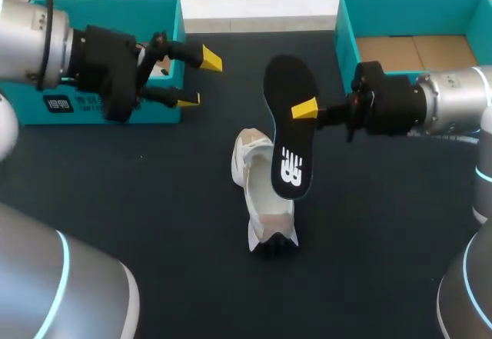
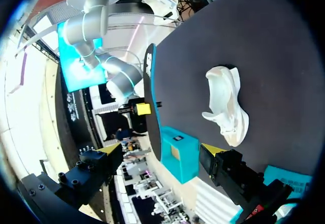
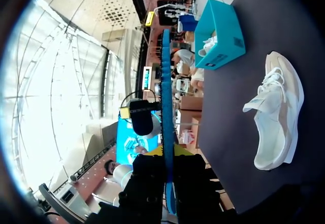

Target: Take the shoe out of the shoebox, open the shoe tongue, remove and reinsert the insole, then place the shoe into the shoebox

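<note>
right pincer [image 1: 305, 110] is clamped on the insole [image 1: 288, 147], held roughly level well above the shoe [image 1: 261, 201] on the worktop [image 1: 154, 201], left pincer [image 1: 196, 79] hangs open

2 silver arms [image 1: 27, 31] with cyan rings [image 1: 65, 270], black wrists [image 1: 111, 70], yellow-tipped fingers [image 1: 209, 58].

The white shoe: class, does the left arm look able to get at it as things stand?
Probably yes. The left gripper is open and nothing lies between it and the shoe. Only the insole, held roughly level above the shoe by the right gripper, might crowd that side.
</note>
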Controlling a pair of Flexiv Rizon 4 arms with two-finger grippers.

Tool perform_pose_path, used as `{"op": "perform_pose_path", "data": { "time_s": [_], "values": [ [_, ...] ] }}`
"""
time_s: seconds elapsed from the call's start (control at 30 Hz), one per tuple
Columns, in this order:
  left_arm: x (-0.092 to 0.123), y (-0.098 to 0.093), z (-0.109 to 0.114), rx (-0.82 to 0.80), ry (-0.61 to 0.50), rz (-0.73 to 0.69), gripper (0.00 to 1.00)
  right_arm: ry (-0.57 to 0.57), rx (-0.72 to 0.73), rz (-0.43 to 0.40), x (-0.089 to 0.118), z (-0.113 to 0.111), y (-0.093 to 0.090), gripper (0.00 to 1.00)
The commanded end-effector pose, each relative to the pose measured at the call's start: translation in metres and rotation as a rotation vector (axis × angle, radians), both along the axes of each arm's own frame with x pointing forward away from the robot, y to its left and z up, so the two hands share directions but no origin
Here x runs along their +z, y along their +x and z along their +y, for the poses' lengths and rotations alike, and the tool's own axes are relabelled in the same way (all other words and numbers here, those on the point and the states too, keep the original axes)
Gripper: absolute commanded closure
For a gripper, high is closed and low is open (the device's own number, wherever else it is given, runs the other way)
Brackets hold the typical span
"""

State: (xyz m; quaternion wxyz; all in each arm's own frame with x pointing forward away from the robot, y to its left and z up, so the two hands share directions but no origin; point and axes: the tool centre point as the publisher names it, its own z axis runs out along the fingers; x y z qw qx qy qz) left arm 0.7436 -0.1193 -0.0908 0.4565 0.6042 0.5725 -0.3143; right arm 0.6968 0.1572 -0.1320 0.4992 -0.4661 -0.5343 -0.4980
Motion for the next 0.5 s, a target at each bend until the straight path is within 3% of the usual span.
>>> {"op": "perform_pose_path", "data": {
  "time_s": [0.03, 0.5],
  "values": [
    [-0.014, -0.003, -0.003, -0.074, -0.489, -0.026, 0.00, 0.002, -0.001, 0.000, 0.002, 0.000, -0.002, 1.00],
    [-0.026, 0.002, -0.019, -0.062, -0.532, 0.001, 0.00, -0.016, -0.033, 0.024, -0.005, 0.014, -0.006, 1.00]
  ]
}}
